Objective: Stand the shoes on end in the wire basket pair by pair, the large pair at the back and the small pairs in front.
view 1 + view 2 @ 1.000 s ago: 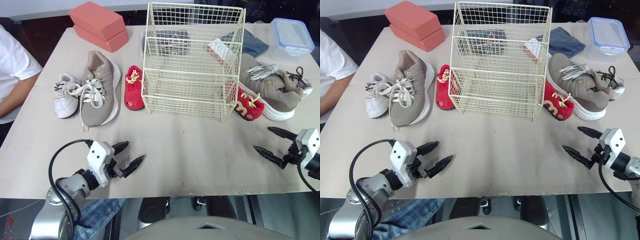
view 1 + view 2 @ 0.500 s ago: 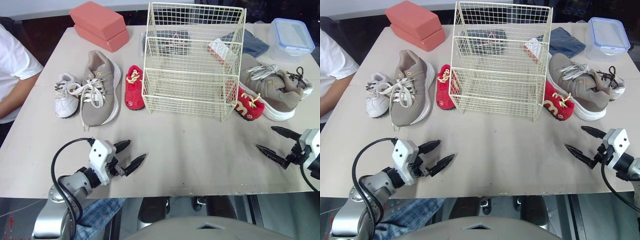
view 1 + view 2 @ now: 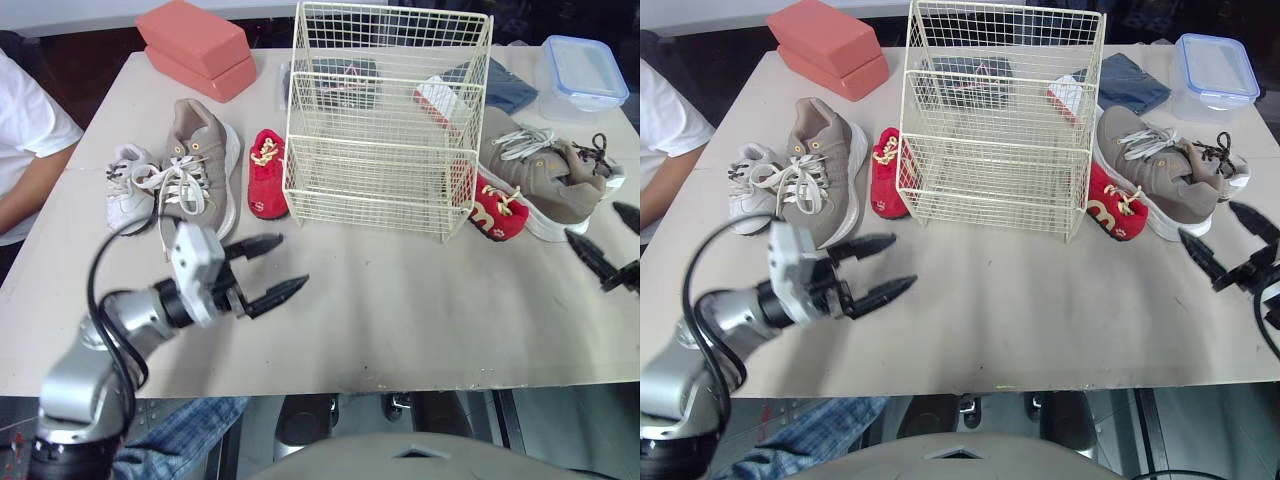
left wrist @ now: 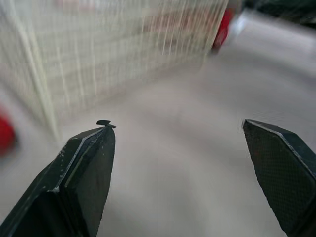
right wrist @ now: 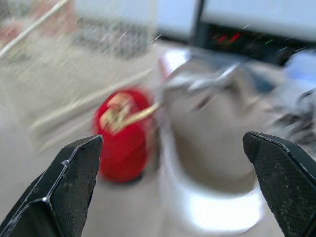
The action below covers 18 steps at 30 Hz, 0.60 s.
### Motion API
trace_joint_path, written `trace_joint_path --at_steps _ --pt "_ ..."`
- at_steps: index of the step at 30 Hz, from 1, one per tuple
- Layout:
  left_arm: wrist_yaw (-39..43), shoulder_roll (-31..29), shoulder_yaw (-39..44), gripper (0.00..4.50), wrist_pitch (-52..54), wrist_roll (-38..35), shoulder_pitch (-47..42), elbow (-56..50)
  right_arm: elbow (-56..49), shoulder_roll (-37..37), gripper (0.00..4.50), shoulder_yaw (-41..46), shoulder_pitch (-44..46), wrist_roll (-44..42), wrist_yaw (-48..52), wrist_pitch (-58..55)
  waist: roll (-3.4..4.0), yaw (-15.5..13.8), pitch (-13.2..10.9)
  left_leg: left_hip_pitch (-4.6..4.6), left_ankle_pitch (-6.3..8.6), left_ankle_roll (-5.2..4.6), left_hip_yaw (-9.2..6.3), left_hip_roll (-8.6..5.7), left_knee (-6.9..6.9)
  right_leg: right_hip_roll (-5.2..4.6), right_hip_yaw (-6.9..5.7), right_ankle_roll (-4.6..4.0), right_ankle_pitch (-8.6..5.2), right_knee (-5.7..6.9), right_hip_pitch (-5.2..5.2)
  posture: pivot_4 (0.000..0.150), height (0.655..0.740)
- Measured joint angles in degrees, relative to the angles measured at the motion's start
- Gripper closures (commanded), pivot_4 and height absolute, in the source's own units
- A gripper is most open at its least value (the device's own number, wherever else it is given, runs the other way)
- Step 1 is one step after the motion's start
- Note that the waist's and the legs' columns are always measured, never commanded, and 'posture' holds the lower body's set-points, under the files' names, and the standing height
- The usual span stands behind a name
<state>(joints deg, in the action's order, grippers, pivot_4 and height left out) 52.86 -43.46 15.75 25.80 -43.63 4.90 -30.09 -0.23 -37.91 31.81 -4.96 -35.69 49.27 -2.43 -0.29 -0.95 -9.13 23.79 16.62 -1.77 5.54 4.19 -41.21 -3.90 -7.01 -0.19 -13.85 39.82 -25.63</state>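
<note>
With jaws spread wide and empty, the left gripper (image 3: 291, 262) is held over the table (image 3: 410, 295) near the left tan shoe (image 3: 200, 170) and left red shoe (image 3: 266, 172), the right gripper (image 3: 1208, 222), equally parted, near the right tan shoe (image 3: 545, 185) beside the wire basket (image 3: 385, 130).

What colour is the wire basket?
Pale cream-yellow. The wire basket shows best in the left eye view.

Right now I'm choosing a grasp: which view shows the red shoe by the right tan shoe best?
Right wrist view: the red shoe shows whole, ahead of the right gripper. Eye views show it partly behind the basket corner; left wrist, a sliver.
</note>
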Motion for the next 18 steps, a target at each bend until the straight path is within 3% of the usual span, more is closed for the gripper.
trace_joint_path --at_steps 7,15,18 --pt "3.5 -8.2 1.4 0.06 8.8 -11.5 -15.2 -0.7 3.2 -1.3 0.0 -2.8 8.5 1.5 -6.9 -9.4 -0.06 0.2 -0.1 -0.07 -0.02 0.01 0.14 -0.02 0.0 0.04 0.13 0.03 0.02 0.0 0.01 0.15 0.686" --pt "3.0 -8.7 -3.5 0.06 13.5 -13.9 -23.7 -0.8 12.6 -3.9 0.0 -7.3 16.7 3.0 -4.0 -15.3 -0.17 0.2 -0.2 -0.07 -0.16 0.26 0.19 -0.08 -0.01 0.11 0.24 0.03 0.03 -0.01 0.0 0.15 0.686" --pt "2.6 -8.8 -4.4 0.0 13.9 -13.8 -25.0 -0.8 15.2 -4.1 0.81 -7.3 18.3 3.2 -3.3 -16.2 -0.21 0.3 -0.2 -0.08 -0.17 0.28 0.21 -0.07 -0.01 0.14 0.26 0.03 0.03 -0.01 0.0 0.15 0.686"
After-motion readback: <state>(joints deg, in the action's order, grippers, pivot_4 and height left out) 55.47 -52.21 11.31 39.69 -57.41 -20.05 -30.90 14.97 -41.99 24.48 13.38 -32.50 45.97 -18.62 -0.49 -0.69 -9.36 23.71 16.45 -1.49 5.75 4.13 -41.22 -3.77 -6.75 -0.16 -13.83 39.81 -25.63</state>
